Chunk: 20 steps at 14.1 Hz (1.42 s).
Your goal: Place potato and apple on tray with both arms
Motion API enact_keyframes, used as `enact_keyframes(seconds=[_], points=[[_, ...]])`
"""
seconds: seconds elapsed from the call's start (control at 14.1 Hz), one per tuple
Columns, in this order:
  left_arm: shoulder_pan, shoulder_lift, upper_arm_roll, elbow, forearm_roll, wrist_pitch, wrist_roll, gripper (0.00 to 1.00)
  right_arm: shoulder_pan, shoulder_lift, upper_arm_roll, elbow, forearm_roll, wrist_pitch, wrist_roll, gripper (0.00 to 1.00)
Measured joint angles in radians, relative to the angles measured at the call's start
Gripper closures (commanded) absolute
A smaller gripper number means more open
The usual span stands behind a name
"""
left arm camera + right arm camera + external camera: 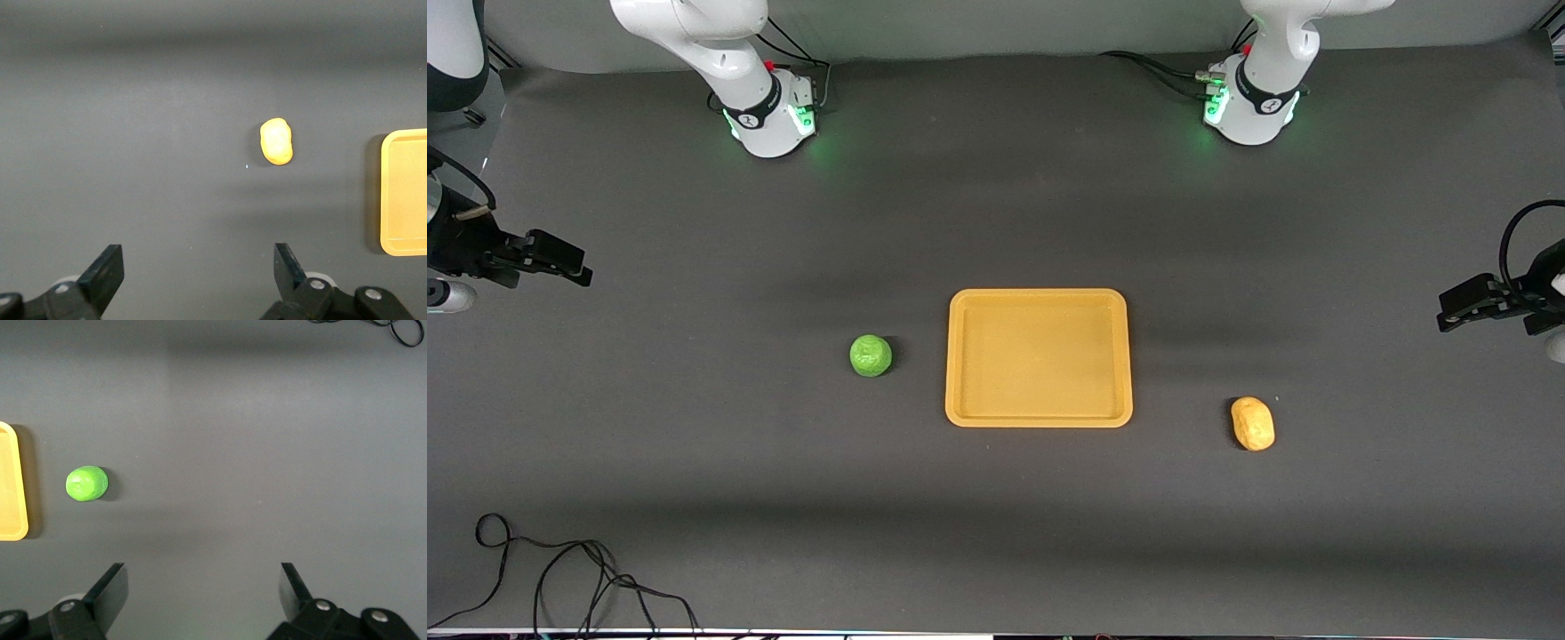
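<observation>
The orange-yellow tray (1039,294) lies flat and holds nothing, in the middle of the dark table. The green apple (870,355) sits beside it toward the right arm's end. The yellow-tan potato (1252,423) lies toward the left arm's end, slightly nearer the front camera than the apple. My right gripper (576,267) hangs open and empty over the right arm's end of the table. Its wrist view (202,573) shows the apple (87,483) and the tray's edge (10,487). My left gripper (1449,313) hangs open and empty over the left arm's end. Its wrist view (198,257) shows the potato (276,141) and tray (400,193).
A loose black cable (560,578) lies near the table's front edge at the right arm's end, and shows in the right wrist view (400,330). The arm bases (774,116) (1249,107) stand at the edge farthest from the front camera.
</observation>
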<state>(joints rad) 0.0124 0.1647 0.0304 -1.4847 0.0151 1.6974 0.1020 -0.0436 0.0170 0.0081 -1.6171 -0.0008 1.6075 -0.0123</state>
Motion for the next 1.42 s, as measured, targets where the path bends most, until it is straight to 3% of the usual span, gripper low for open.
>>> enact_keyframes(seconds=[0.71, 1.06, 1.42], points=[[-0.001, -0.001, -0.001, -0.008, -0.008, 0.024, 0.000, 0.00, 0.002, 0.002, 0.000, 0.003, 0.000, -0.011, 0.000, 0.00], [-0.010, 0.002, -0.002, -0.137, -0.008, 0.171, -0.015, 0.00, 0.003, 0.005, 0.000, 0.004, 0.000, -0.011, 0.000, 0.00], [-0.051, 0.031, -0.015, -0.224, -0.012, 0.197, -0.039, 0.00, 0.004, 0.010, 0.000, 0.007, 0.000, -0.012, -0.001, 0.00]])
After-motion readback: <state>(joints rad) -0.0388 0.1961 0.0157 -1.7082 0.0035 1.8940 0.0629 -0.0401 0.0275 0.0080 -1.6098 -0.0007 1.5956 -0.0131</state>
